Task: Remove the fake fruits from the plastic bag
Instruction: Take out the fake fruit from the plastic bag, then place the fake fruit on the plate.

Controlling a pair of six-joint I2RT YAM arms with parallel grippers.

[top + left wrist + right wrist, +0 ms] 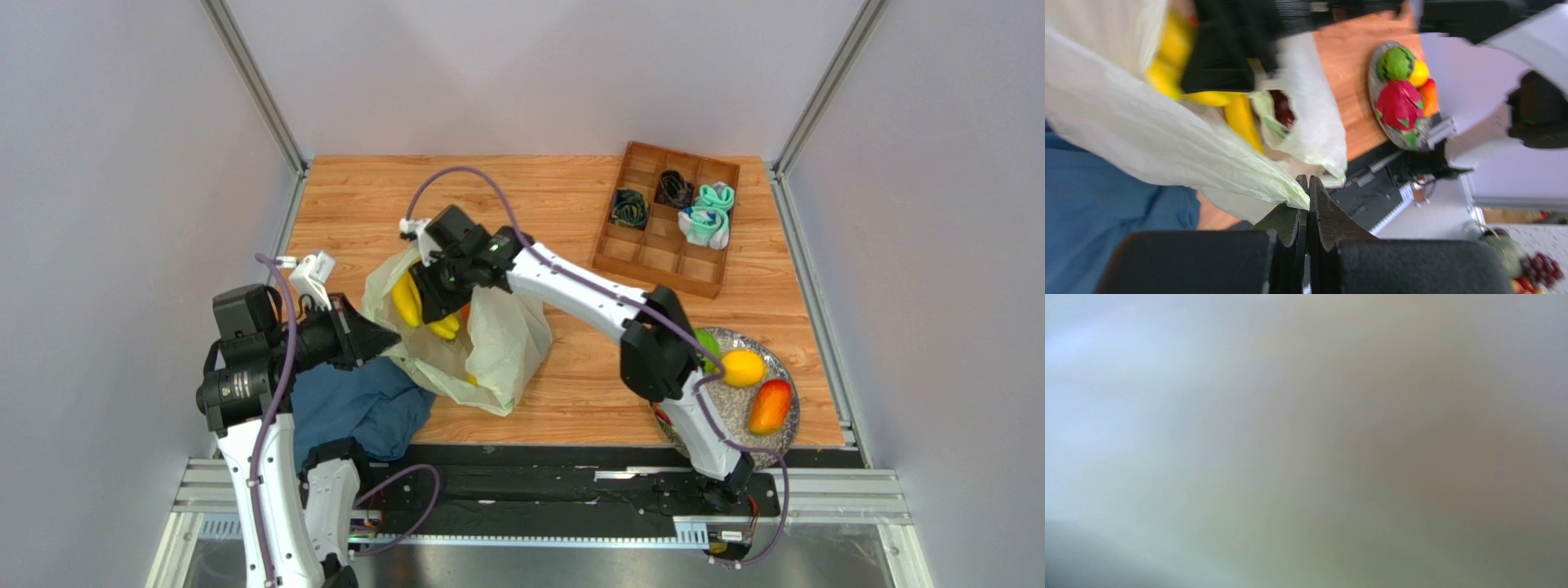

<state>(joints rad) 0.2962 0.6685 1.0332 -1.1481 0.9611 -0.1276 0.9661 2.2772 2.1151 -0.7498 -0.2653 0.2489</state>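
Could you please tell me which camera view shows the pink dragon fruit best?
The left wrist view: the dragon fruit lies in plain sight on the plate. In the top external view the right arm seems to cover it. The right wrist view is only a blur.

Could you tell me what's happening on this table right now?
The left gripper is shut on the edge of the plastic bag. The right gripper is at the bag's mouth, over the yellow bananas; whether it has gripped them is unclear. A small watermelon, a dragon fruit and a yellow fruit already lie on the plate.
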